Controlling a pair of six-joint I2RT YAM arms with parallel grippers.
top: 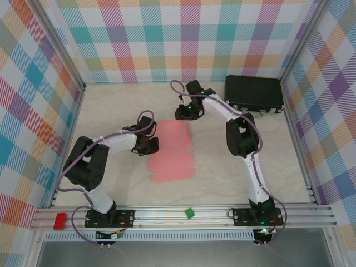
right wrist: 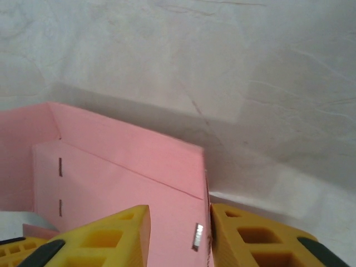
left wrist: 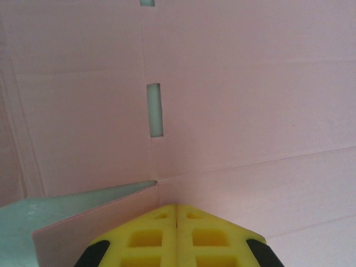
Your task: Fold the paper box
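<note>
The box [top: 172,153] lies as a flat pink sheet at the centre of the top view, on the desk [top: 111,105]. My left claw [left wrist: 177,208] is closed tight with its tips down on the sheet's left edge, and my right claw [right wrist: 179,210] stands part-open astride the raised flap [right wrist: 139,161] at the sheet's upper edge, not clamped on it. Risk, in my judgement: a right claw closing off the crease would buckle the thin card, and a slipping left claw would let the sheet drag and the flap fall flat.
</note>
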